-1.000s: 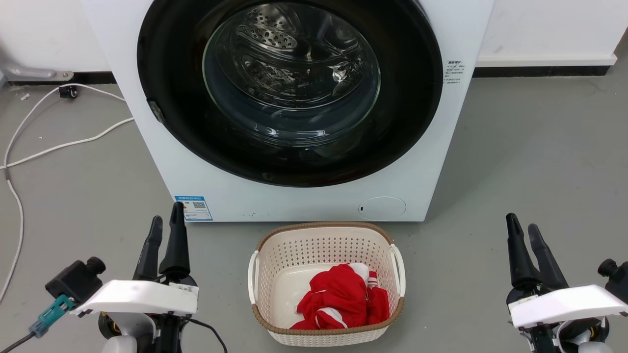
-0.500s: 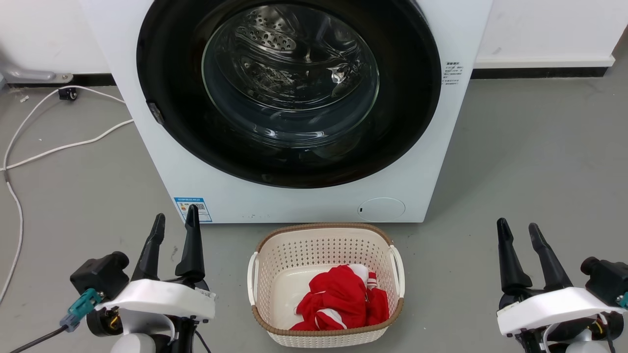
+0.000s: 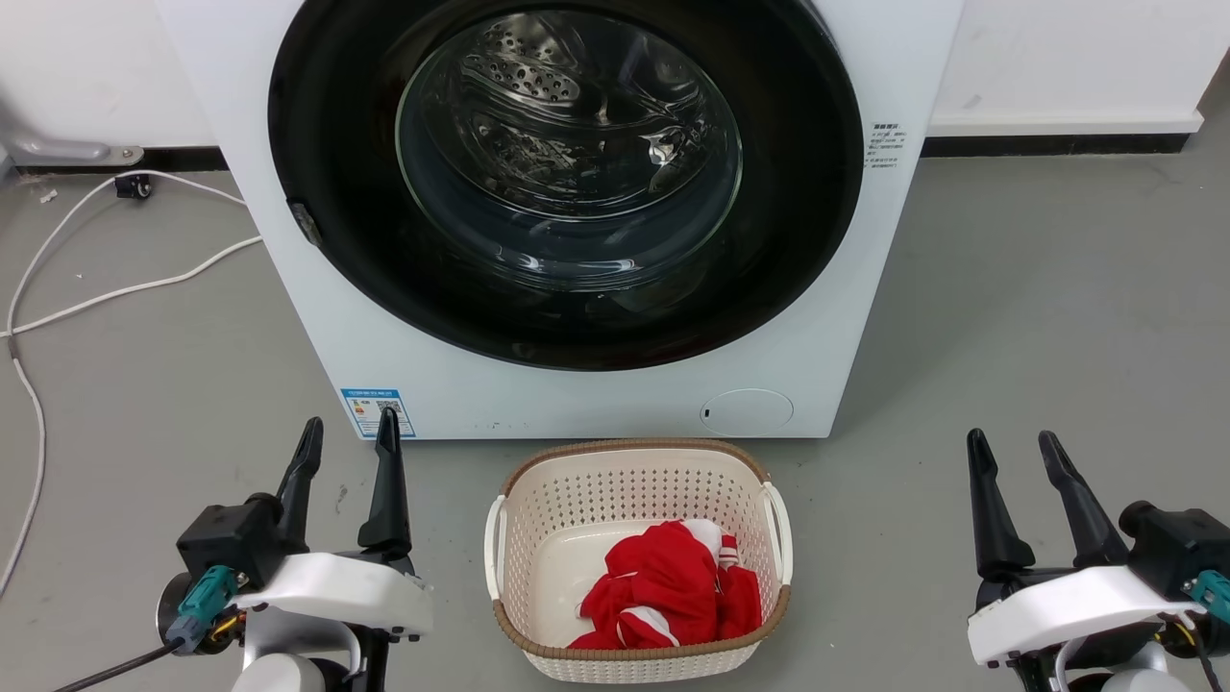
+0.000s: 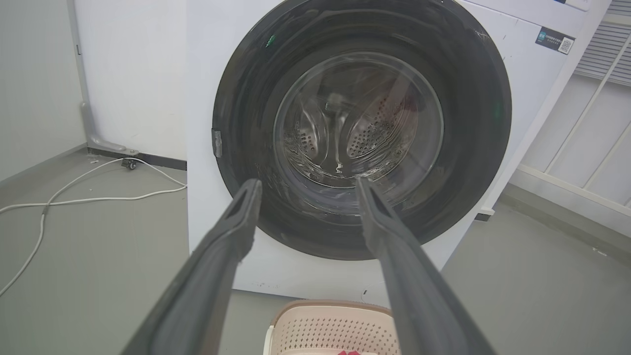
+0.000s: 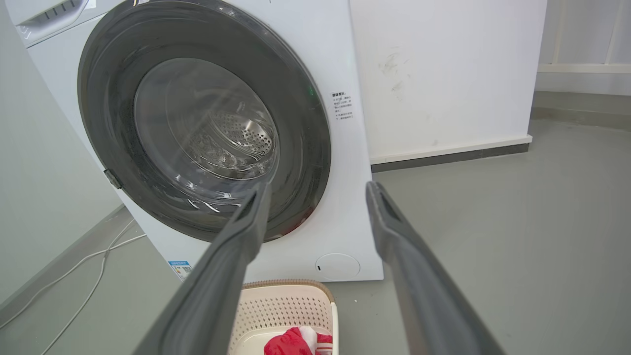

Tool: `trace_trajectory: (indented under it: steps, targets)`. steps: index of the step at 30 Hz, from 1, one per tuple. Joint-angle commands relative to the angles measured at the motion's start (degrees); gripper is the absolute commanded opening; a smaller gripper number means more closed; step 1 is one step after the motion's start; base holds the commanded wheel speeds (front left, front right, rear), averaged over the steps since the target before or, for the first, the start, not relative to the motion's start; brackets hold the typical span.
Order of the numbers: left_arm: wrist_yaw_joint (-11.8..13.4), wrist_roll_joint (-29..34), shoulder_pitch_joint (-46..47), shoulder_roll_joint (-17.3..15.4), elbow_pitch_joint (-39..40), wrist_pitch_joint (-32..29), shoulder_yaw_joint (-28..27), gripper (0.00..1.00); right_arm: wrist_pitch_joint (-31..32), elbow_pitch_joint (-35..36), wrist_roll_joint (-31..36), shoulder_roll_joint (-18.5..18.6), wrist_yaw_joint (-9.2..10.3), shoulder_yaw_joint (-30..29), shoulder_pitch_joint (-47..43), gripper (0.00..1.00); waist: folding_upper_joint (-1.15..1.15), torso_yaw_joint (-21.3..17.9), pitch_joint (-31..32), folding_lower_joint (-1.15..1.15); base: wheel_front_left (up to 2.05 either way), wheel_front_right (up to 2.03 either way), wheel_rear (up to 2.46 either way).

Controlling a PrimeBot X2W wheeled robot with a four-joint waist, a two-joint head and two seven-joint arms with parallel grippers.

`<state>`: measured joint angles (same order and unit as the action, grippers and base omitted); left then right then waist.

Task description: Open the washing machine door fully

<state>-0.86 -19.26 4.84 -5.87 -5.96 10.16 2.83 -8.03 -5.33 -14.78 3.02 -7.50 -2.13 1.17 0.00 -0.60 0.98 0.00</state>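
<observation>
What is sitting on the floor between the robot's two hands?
In the head view, a cream laundry basket holding red clothes sits between the left gripper and the right gripper.

- We see our right gripper (image 5: 319, 189) with its two dark jaws spread apart, reaching toward the washing machine (image 5: 315, 44).
- The washing machine door (image 5: 204, 123) sits closed against the white front, and the steel drum (image 5: 236, 138) shows through its glass.
- Below the door we see a blue label sticker (image 5: 181, 269) and a small round flap (image 5: 337, 266).
- A cream laundry basket (image 5: 286, 305) stands on the grey floor (image 5: 493, 207) just before the machine, with red cloth (image 5: 291, 342) inside.
- A white cable (image 5: 93, 266) lies on the floor at the view's left.
</observation>
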Motion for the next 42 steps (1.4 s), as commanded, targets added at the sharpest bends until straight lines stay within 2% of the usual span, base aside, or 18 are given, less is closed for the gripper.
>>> trace_trajectory:
  steps: [1,22,32,42]
  targets:
    - [0.33,1.27,-0.06,-0.42,0.28,0.51,0.13,1.00,-0.26,0.82,1.32,-0.10,0.02,0.13,0.07,1.00,0.00,0.00,0.01,0.00,0.00,0.00,0.00]
    - [3.29,10.37,0.26,-1.59,0.14,3.03,2.01,1.00,-0.07,2.33,10.35,-0.17,0.02,0.33,-0.90,1.00,0.00,-0.01,0.13,0.00,0.00,0.00,0.00]
    - [3.79,13.32,-1.11,-0.52,1.07,4.15,1.19,1.00,-0.59,2.45,12.47,-0.19,0.02,-0.01,-1.39,1.00,0.00,0.01,0.49,0.00,0.00,0.00,0.00]
    - [3.11,16.88,-1.89,0.48,1.38,5.15,0.28,1.00,-1.27,2.07,14.44,-0.23,0.03,-0.37,-1.17,1.00,0.00,0.06,0.65,0.00,0.00,0.00,0.00]
